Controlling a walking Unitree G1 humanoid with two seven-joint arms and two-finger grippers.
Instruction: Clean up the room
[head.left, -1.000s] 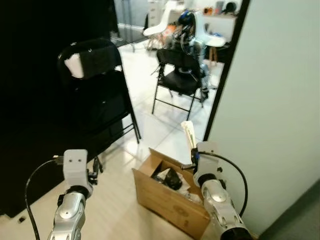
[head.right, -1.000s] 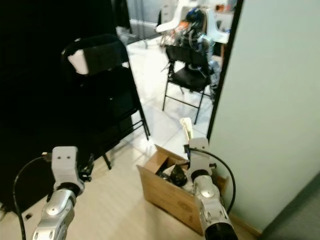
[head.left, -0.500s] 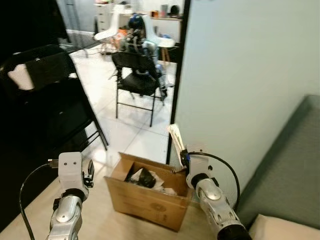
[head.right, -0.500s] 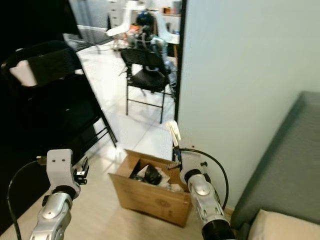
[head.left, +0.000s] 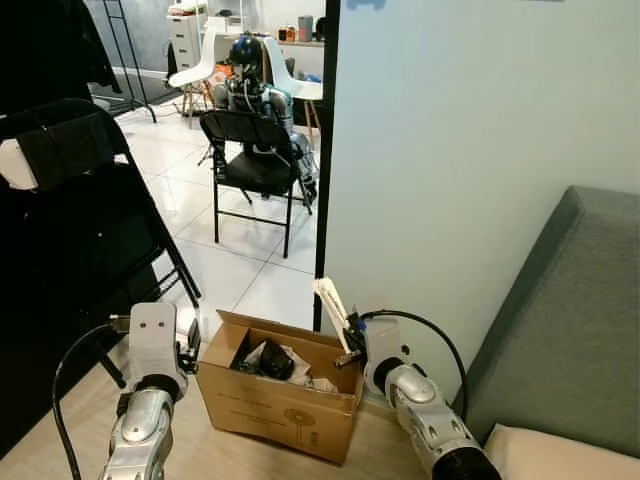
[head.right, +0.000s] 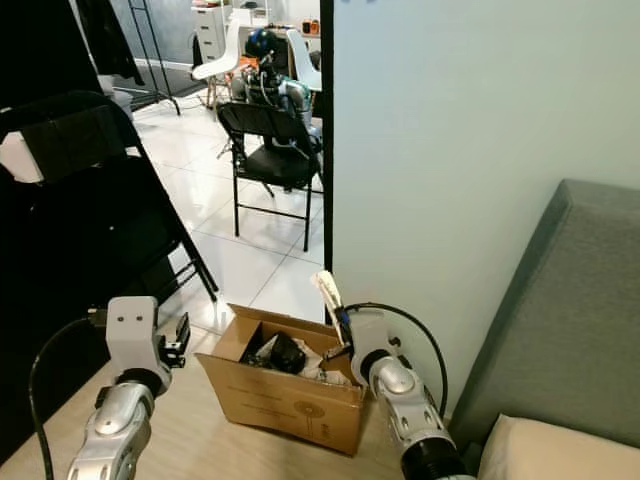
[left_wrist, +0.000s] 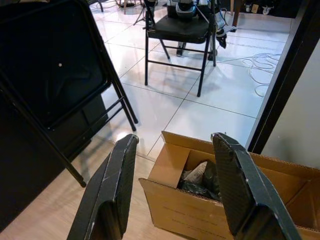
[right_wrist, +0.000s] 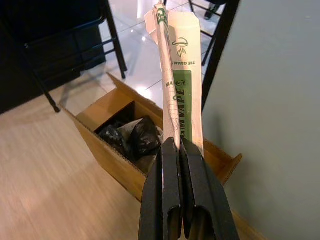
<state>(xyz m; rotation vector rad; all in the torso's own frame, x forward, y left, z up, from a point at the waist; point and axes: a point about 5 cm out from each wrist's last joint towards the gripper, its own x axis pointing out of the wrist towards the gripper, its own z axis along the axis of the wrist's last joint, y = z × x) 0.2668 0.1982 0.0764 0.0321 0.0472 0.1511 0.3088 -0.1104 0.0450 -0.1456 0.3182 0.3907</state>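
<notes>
Left eye view: the right gripper (head.left: 345, 335) is clamped on a flat paper packet (head.left: 331, 300) with green print. The packet's long axis rises from the fingers toward eleven o'clock. The open cardboard box (head.left: 281, 410) sits on the wood floor at about nine o'clock from that gripper, its near corner directly beside the fingers, so the packet stands over the box's right edge, not its middle. The left gripper (head.left: 183, 345) hangs at the box's other side, at about nine o'clock from it, carrying nothing.

Right eye view: dark crumpled trash (head.right: 283, 352) already lies in the box. A black folding chair (head.right: 272, 140) stands on the white tiles at twelve o'clock, well apart. A grey sofa (head.right: 560, 330) fills the three o'clock side, with the pale wall (head.right: 450, 130) behind the box's right end.

Left wrist view: the left arm's two fingers (left_wrist: 112, 190) are spread wide with nothing between them, the box showing in the gap.

Right wrist view: the two fingers (right_wrist: 170, 180) are pressed together on the packet's lower end, and the packet runs straight out along them. The box mouth lies below and to the side.

The right arm is the nearer one. I judge the next move to be a short shift toward the box's middle, then letting go; the upright flap and the close wall are what could get in the way.
</notes>
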